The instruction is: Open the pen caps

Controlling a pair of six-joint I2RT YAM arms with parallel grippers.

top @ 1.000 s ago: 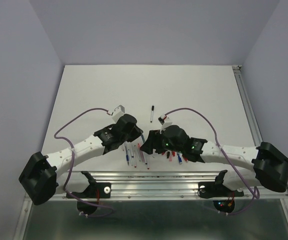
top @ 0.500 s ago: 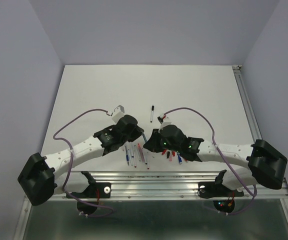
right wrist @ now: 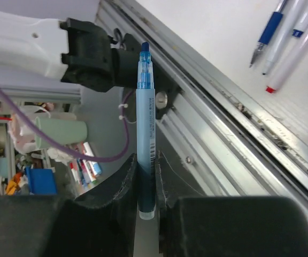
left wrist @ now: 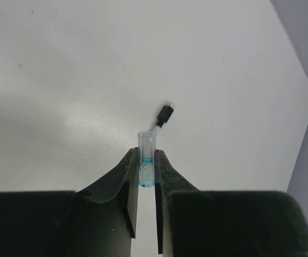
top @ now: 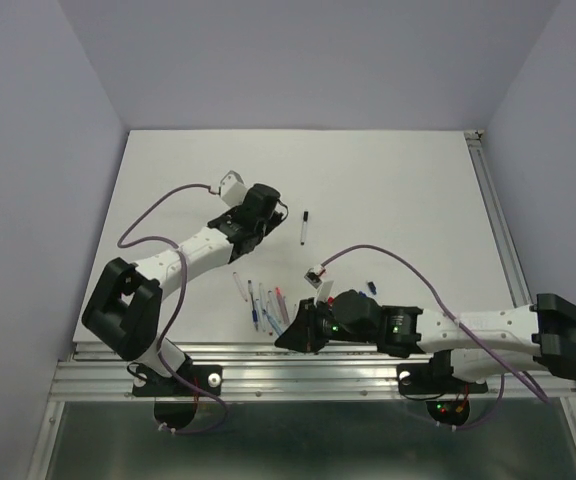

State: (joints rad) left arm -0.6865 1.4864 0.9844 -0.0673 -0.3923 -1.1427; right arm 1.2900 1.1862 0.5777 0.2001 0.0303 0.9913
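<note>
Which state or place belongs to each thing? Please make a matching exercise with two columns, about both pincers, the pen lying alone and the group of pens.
Things:
A. left pincer
B. right pincer
C. black-capped pen
D. group of pens

States or places:
1. lying together near the metal rail
2. shut on a light blue pen
3. lying alone, farther out on the table
4. shut on a small clear bluish cap

Pairs: A-4, B-2, C-3, D-1.
</note>
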